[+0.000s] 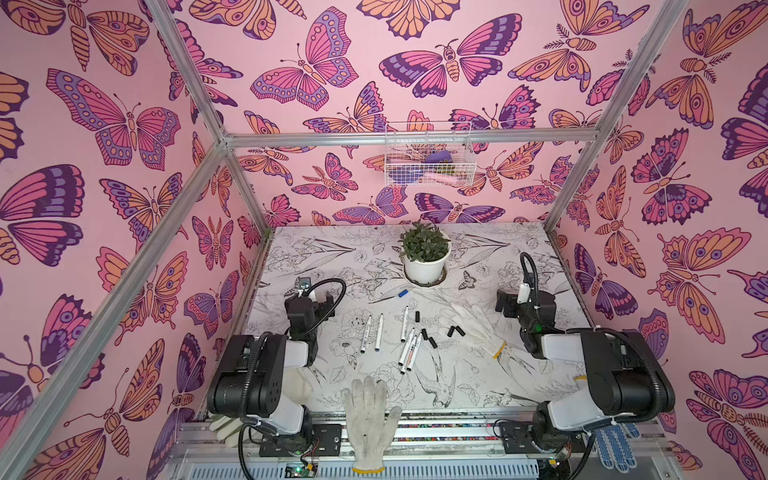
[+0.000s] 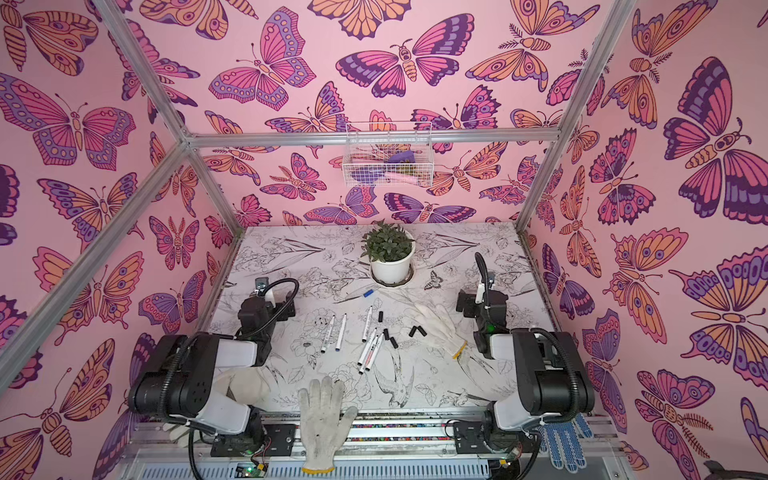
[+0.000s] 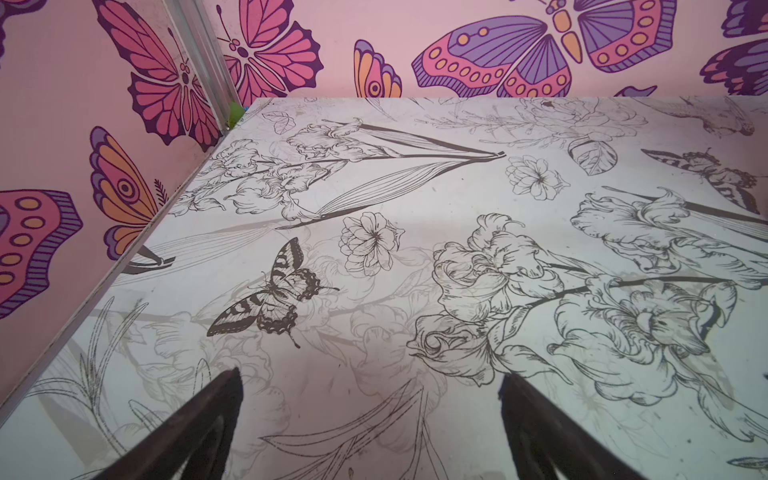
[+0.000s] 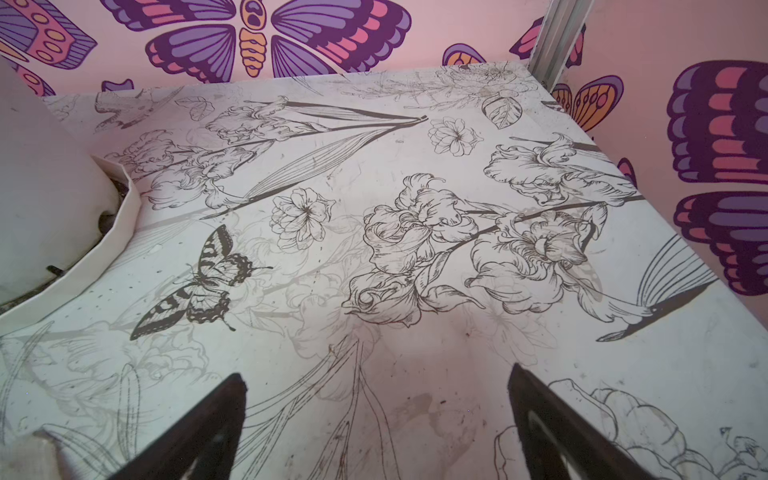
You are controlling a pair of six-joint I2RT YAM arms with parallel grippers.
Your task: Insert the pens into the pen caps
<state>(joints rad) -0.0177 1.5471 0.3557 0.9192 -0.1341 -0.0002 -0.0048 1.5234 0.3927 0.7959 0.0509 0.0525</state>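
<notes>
L tool [image 3: 370,374]: jaws wide, empty; over bare worktop [image 3: 415,187], well front-left of plant pot [image 1: 427,266].
Pen pair [image 1: 379,332]: flat, side by side, front-left of pot, near L tool.
Lone pen [image 1: 404,318]: flat, straight in front of pot.
Pen bunch [image 1: 408,347]: approx 3-4 touching/overlapping, further front of pot than lone pen; exact count unclear.
Blue cap [image 1: 402,293]: on its side, just front-left of pot, apart from the rest.
Black caps [image 1: 424,333]: 3 loose in front of pot, just beside lone pen and bunch; 2 more [image 1: 451,331] front-right of pot, just beside white glove [image 1: 478,328].
R tool [image 4: 376,374]: jaws wide, empty; well right of pot, nothing of the task under it.
Handling, pens: prob. light, stiff, smooth round plastic, so likely to roll/slip. Grip across barrel approx mid-length, tip end left free. Pair looks easier than bunch.
Handling, caps: tiny, light, prob. skid away. Pinch near closed end, mouth clear.
</notes>
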